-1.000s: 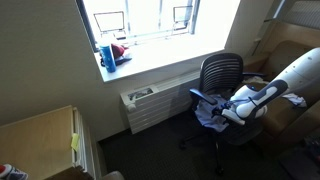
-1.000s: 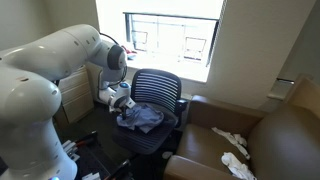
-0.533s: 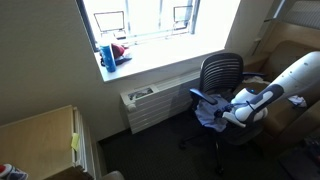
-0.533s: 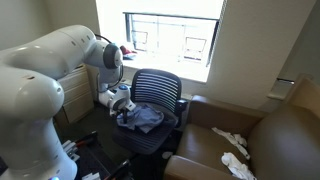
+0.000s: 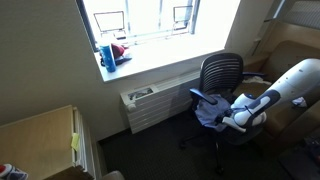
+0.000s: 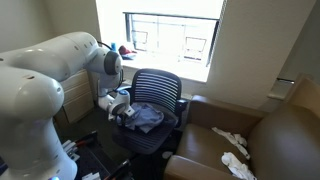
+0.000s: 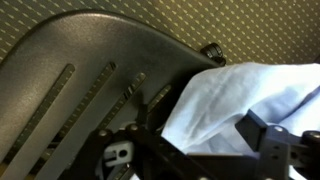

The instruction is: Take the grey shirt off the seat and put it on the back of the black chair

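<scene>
The grey shirt (image 5: 207, 110) lies crumpled on the seat of the black chair (image 5: 220, 72). It also shows in an exterior view (image 6: 146, 118), in front of the chair's mesh back (image 6: 157, 88). My gripper (image 5: 232, 119) is low at the seat's edge, right beside the shirt, and shows there in the other outside view too (image 6: 121, 110). In the wrist view the gripper (image 7: 190, 142) is open, with a pale fold of the shirt (image 7: 235, 92) lying between its fingers (image 7: 262, 131). A dark slotted chair part (image 7: 80, 70) fills the left.
A window sill (image 5: 150, 55) with a blue cup (image 5: 106, 54) is behind the chair, with a radiator (image 5: 155, 102) below it. A brown sofa (image 6: 270, 140) with white cloth (image 6: 232, 140) stands beside the chair. A wooden cabinet (image 5: 40, 140) is nearer the camera.
My gripper has sunk a little and shifted slightly along the seat edge beside the shirt. The shirt and chair have not visibly moved.
</scene>
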Action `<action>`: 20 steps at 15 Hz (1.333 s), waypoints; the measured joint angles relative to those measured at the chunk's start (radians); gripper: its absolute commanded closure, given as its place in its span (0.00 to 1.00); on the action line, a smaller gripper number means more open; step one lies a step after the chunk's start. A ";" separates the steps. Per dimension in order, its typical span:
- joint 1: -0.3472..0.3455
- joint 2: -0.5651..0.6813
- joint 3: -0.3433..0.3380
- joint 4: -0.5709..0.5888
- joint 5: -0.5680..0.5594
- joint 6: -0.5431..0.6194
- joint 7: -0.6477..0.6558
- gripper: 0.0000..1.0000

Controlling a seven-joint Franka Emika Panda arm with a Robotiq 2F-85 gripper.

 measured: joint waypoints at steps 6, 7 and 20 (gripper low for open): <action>0.002 0.002 -0.007 0.006 0.000 -0.020 0.001 0.81; 0.002 0.002 -0.012 0.007 0.001 -0.027 0.002 0.89; 0.137 -0.168 -0.214 -0.053 0.000 0.029 0.044 0.99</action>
